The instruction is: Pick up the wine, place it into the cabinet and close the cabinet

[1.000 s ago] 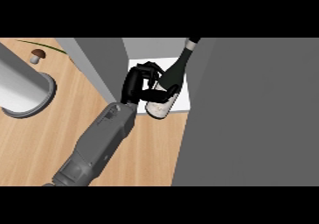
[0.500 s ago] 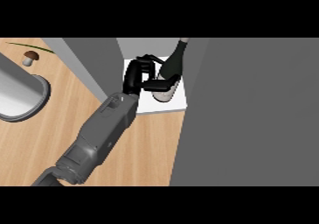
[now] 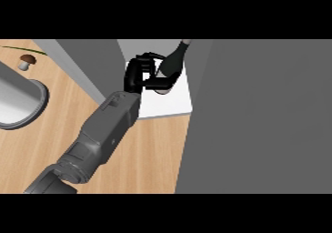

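I see the left robot hand (image 3: 133, 75) curled round the wine bottle (image 3: 172, 65), just right of its palm (neck toward the view's top), held tilted above the cabinet (image 3: 88, 63) white shelf (image 3: 169, 104).

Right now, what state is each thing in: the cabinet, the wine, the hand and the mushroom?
cabinet: open.
wine bottle: held, inside the cabinet.
left hand: shut on the wine bottle.
mushroom: untouched on the counter.
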Action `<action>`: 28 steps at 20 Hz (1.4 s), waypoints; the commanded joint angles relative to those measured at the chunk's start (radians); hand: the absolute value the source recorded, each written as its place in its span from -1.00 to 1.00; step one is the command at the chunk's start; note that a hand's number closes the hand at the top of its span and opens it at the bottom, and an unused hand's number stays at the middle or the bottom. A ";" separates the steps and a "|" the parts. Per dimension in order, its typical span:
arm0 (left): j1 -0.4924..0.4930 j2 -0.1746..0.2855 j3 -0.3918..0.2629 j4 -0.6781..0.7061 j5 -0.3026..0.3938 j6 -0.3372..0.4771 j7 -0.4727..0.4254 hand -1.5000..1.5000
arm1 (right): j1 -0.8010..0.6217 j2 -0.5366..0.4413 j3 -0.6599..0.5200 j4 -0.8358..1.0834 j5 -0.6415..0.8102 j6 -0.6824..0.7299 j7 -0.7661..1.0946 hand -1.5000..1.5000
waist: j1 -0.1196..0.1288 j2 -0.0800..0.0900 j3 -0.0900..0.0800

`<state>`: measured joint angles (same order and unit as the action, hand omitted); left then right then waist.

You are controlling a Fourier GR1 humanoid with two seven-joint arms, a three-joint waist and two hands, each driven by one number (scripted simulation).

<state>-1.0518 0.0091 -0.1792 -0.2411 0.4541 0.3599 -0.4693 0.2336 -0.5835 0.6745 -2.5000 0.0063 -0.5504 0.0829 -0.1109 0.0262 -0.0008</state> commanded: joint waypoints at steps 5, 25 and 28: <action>-0.079 0.009 0.016 0.091 -0.024 0.069 -0.046 1.00 | 0.034 -0.013 0.014 -0.132 -0.060 0.034 0.012 -1.00 | -0.015 0.010 0.000; -0.128 0.068 0.052 0.126 -0.024 -0.012 -0.132 -1.00 | 0.075 -0.011 0.014 -0.104 -0.052 0.066 -0.050 -1.00 | -0.013 0.010 -0.002; -0.120 0.076 0.091 0.103 0.011 -0.086 -0.166 1.00 | 0.069 -0.004 0.002 -0.119 -0.067 0.056 -0.032 -1.00 | -0.006 0.012 -0.003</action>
<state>-1.1779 0.0788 -0.1208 -0.1166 0.4366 0.3504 -0.5981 0.2717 -0.5797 0.6723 -2.4939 -0.0147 -0.4921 -0.0003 -0.1248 0.0380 -0.0035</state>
